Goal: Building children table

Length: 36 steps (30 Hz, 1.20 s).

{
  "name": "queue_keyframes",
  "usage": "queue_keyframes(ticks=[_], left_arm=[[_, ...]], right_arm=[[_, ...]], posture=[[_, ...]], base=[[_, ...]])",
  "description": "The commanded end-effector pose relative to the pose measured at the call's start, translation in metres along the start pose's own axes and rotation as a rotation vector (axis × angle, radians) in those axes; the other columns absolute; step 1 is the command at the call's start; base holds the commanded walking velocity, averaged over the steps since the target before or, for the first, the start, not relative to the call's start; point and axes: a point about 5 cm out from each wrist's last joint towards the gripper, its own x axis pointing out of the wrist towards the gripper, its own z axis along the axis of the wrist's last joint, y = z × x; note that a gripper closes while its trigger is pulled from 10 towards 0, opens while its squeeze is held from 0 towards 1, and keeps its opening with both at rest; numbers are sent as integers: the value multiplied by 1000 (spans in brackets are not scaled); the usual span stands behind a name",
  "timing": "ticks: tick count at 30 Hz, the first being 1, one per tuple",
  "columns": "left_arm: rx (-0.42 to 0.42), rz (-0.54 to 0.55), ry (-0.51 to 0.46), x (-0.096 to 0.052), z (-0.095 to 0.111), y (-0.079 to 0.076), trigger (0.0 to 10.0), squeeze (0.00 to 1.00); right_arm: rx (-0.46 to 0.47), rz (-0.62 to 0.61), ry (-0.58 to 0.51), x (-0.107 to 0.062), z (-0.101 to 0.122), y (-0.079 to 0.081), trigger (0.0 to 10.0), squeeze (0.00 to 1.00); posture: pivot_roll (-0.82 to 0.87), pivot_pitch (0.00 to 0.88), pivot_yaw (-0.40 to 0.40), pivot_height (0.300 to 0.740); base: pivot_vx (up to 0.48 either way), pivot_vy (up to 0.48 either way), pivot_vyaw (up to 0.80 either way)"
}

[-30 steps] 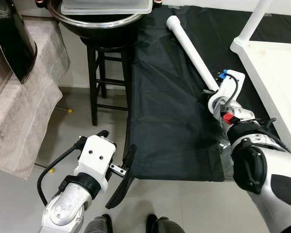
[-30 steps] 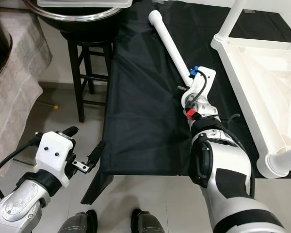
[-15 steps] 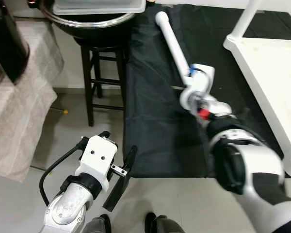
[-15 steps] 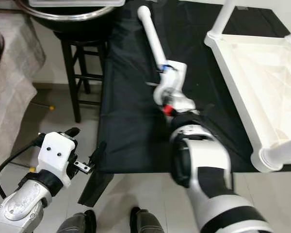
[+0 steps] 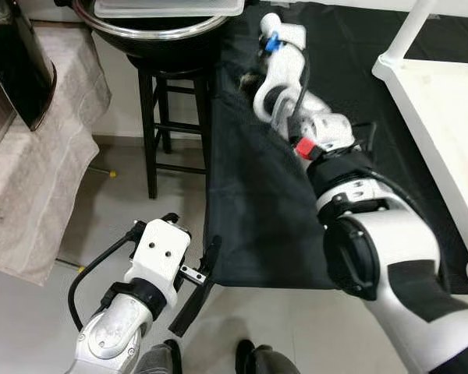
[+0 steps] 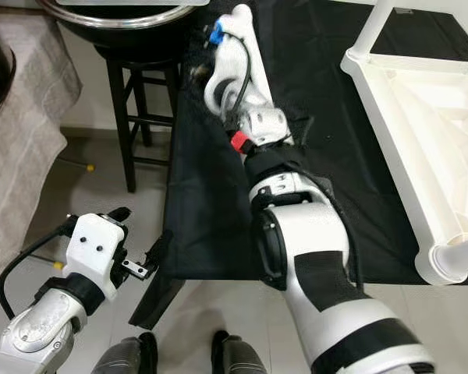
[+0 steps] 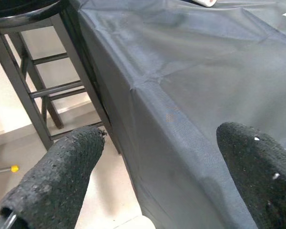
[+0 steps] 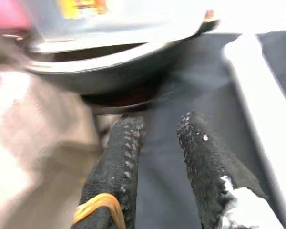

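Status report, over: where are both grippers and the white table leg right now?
Right gripper open, empty, over the black cloth beside the white leg. Left gripper open, low at the cloth's near edge. Black stool with bowl close by.

Cloth-covered table occupies frame centre. Stool stands at upper left, carrying a bowl. Children's table frame lies at right.

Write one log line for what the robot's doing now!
right gripper open, above black cloth beside white leg, near metal bowl | left gripper open, low at cloth's near edge | leg not held
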Motion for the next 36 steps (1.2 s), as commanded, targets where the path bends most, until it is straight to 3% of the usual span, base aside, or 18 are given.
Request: queue_keyframes(ticks=[1, 2, 3, 4, 5, 7, 12, 13, 17, 23, 31, 35, 36], left_arm=[[-3, -9, 18, -1, -4, -2, 10000, 0], [-5, -9, 18, -1, -4, -2, 10000, 0], [-5, -9, 18, -1, -4, -2, 10000, 0], [-3, -7, 24, -2, -5, -1, 10000, 0], [-3, -7, 24, -2, -5, -1, 10000, 0], [-3, -9, 37, -7, -5, -2, 10000, 0], [-9, -19, 42, -11, -4, -4, 10000, 0], [-13, -22, 43, -13, -3, -6, 10000, 0], [-19, -25, 42, -16, 0, -7, 10000, 0], [-22, -22, 39, -21, 3, -7, 10000, 0], [-18, -20, 54, -26, 3, -9, 10000, 0], [-29, -1, 37, -25, 8, -10, 10000, 0], [-29, -1, 37, -25, 8, -10, 10000, 0]], right_arm=[[-28, -27, -1, 0, -1, -3, 10000, 0], [-105, -123, 5, -1, -4, -21, 10000, 0], [-105, -123, 5, -1, -4, -21, 10000, 0], [-154, -209, 62, -5, -16, -43, 10000, 1000], [-154, -209, 62, -5, -16, -43, 10000, 1000], [-146, -290, 169, -13, -38, -72, 10000, 1000], [-106, -325, 229, -19, -50, -85, 10000, 1000], [-72, -349, 248, -22, -54, -91, 10000, 0], [-6, -364, 269, -26, -62, -98, 10000, 0], [4, -357, 260, -26, -63, -97, 10000, 0], [0, -315, 181, -17, -38, -84, 10000, 0], [39, -266, -100, -10, 18, -75, 10000, 0], [39, -266, -100, -10, 18, -75, 10000, 0]], posture=[[121, 272, -99, 740], [121, 282, -105, 740], [121, 282, -105, 740], [122, 296, -107, 740], [122, 296, -107, 740], [119, 312, -103, 740], [121, 334, -102, 740], [119, 339, -101, 740], [124, 377, -101, 740], [123, 390, -104, 740], [115, 393, -113, 740], [135, 358, -122, 740], [135, 358, -122, 740]], base=[[0, 0, 0], [0, 0, 0], [0, 0, 0], [0, 0, 0], [0, 0, 0], [0, 0, 0], [0, 0, 0], [0, 0, 0], [0, 0, 0], [0, 0, 0], [0, 0, 0], [0, 0, 0], [0, 0, 0]])
